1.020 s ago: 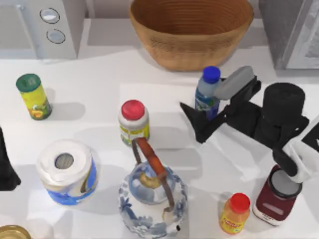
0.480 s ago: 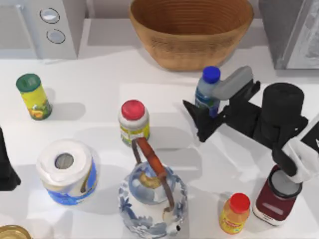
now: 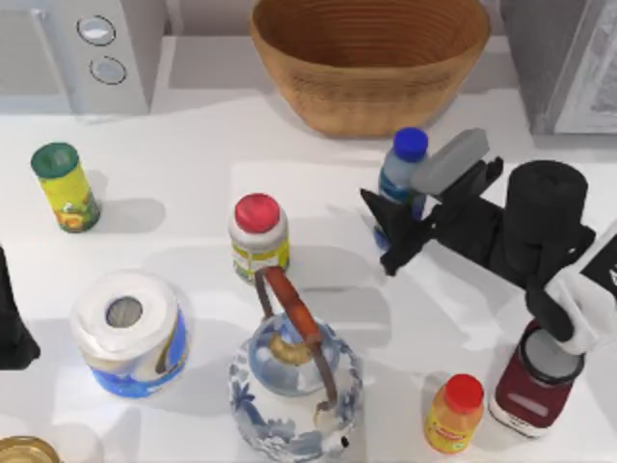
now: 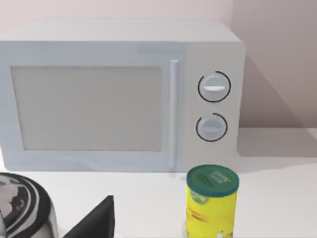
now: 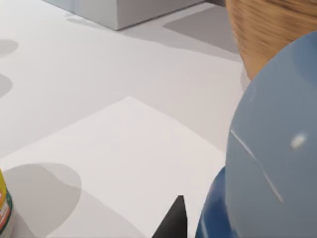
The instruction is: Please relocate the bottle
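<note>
The bottle (image 3: 409, 154), slim and clear with a blue cap and a blue-green label, stands upright right of the table's middle, just in front of the wicker basket. My right gripper (image 3: 399, 201) reaches in from the right and is shut on the bottle's body: a grey finger (image 3: 451, 160) lies against its far side and a black finger (image 3: 388, 230) against its near side. In the right wrist view the bottle (image 5: 270, 163) looms close, with a black fingertip (image 5: 173, 220) beside it. My left arm (image 3: 10, 323) is parked at the table's left edge.
A wicker basket (image 3: 371, 92) and a microwave (image 3: 82, 48) stand at the back. A white jar with a red lid (image 3: 257, 236), a kettle (image 3: 294, 381) and a paper roll (image 3: 127, 333) sit left of the gripper. An orange bottle (image 3: 453, 415) and a dark red jar (image 3: 535, 386) stand front right.
The right gripper's black finger has crept right toward the bottle, narrowing the gap. The bottle has shifted slightly, its base swinging toward the front left. The left arm has not moved.
</note>
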Tool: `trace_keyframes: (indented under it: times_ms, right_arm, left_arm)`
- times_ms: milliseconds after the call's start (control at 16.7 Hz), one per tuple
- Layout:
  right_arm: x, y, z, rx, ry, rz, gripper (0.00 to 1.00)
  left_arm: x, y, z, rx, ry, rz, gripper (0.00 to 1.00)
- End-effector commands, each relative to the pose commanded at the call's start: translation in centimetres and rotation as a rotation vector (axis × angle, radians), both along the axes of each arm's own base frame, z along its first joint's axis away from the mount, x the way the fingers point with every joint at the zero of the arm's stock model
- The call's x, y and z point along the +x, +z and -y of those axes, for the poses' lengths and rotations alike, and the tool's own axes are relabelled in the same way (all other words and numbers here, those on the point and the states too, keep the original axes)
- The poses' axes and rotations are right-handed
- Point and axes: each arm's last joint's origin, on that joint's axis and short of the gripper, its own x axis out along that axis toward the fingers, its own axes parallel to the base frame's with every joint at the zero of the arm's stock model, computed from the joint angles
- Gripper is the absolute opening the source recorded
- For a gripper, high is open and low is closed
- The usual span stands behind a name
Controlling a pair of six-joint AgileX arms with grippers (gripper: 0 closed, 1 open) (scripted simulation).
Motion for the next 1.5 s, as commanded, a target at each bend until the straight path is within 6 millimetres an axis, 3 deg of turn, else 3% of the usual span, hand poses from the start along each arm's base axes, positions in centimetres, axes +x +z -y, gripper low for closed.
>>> trace_keyframes:
  times_ms: [660, 840, 1020, 1200, 1320, 1500]
  right_arm:
    - [0.0, 0.3, 0.7, 0.007, -0.025, 0.001, 0.0]
    - [-0.5, 1.8, 4.6, 0.016, -0.159, 0.011, 0.0]
    - [-1.7, 2.7, 11.1, 0.006, -0.377, -0.001, 0.0]
    - [-4.7, 3.5, 17.5, -0.002, -0.607, -0.008, 0.0]
    - [-7.0, 4.1, 19.9, -0.001, -0.718, -0.001, 0.0]
    - [-8.9, 4.5, 21.3, 0.014, -0.814, 0.004, 0.0]
  left_arm:
    - [0.0, 0.0, 0.0, 0.0, 0.0, 0.0, 1.0]
    - [0.0, 0.0, 0.0, 0.0, 0.0, 0.0, 1.0]
    - [0.0, 0.0, 0.0, 0.0, 0.0, 0.0, 1.0]
    - [0.0, 0.0, 0.0, 0.0, 0.0, 0.0, 1.0]
    - [0.0, 0.0, 0.0, 0.0, 0.0, 0.0, 1.0]
    - [0.0, 0.0, 0.0, 0.0, 0.0, 0.0, 1.0]
